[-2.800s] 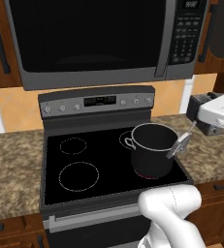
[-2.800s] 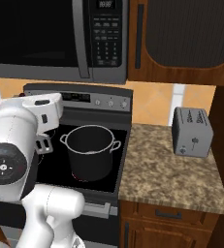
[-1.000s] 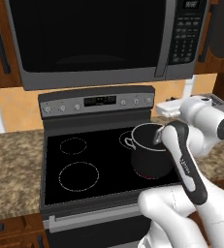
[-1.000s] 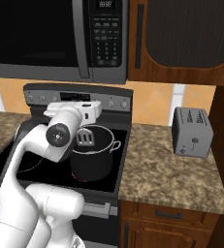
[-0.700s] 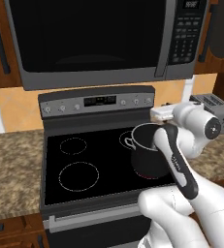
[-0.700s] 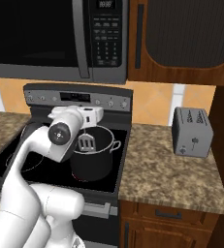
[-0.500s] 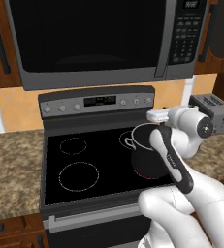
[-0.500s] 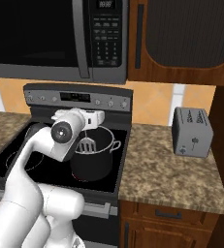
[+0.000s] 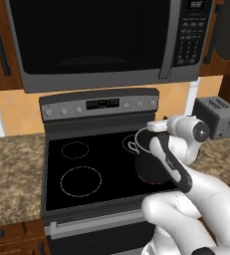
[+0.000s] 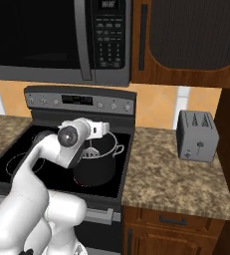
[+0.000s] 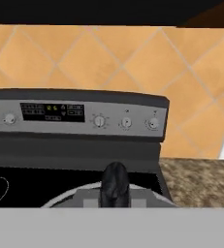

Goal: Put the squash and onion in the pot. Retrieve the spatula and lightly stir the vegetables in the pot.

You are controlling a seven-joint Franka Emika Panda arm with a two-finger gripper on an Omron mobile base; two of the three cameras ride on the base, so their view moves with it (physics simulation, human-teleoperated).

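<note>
Round black pot (image 10: 99, 164) on the stove's (image 9: 86, 169) near right burner | gripper (image 11: 114, 186) just above it, jaws clamped on the thin black spatula (image 10: 90, 150), slotted head over the pot, likely ready to stir | far: grey toaster (image 10: 196, 135) at right.

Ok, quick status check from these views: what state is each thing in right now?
pot: upright on the stove's front right burner.
spatula: held, slotted head down over the pot.
gripper: shut on the spatula's black handle.
microwave: door closed.
toaster: upright on the counter, slots empty.
</note>
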